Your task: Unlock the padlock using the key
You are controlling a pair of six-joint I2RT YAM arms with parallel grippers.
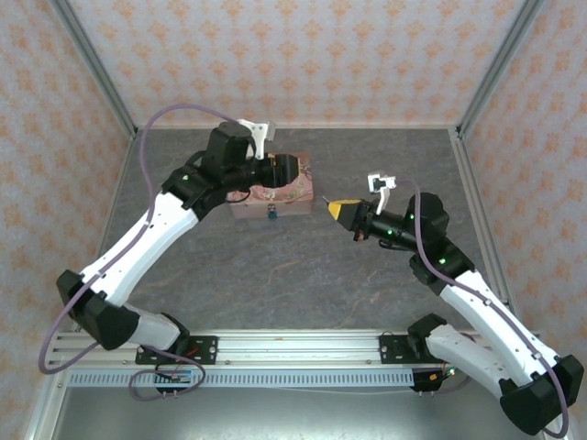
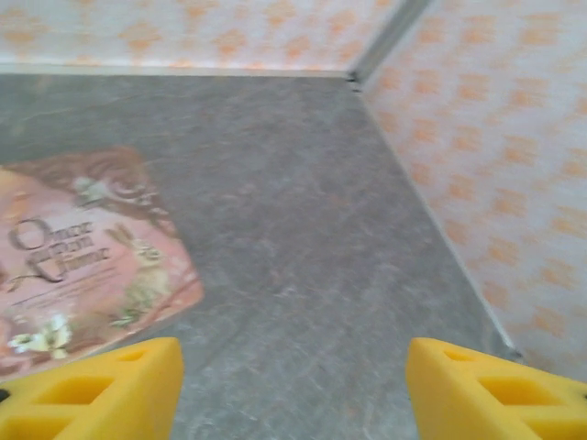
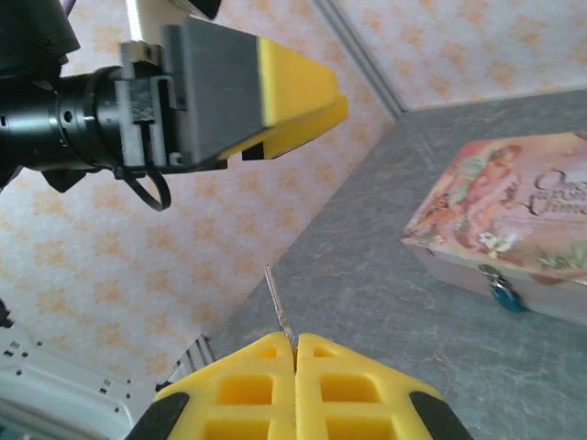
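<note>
From above, the pink tin (image 1: 275, 191) sits toward the far middle of the bench (image 1: 303, 275). The left arm's dark wrist lies over its lid, and from here the spread of that arm's fingers cannot be read. The left wrist camera settles it: the left pincer (image 2: 292, 392) stands wide, one yellow finger low at each side of the view. One corner of the illustrated lid lies above the left-hand finger, with bare grey bench between the two.

The right wrist camera gives what the overhead view blurs. The right pincer (image 3: 294, 351) is closed, its yellow pads pressed together on the key (image 3: 279, 310) — a thin metal blade sticking out past the fingertips. Overhead, this pincer is to the right of the tin and apart from it, the blade aimed toward the box.

The padlock (image 3: 503, 294) hangs on the tin's near-side wall, just under the lid's edge. Up close it has a small teal-blue body with a little metal shackle above it — tiny beside the box. In the top view it is a small blue speck at the middle of that wall.
</note>
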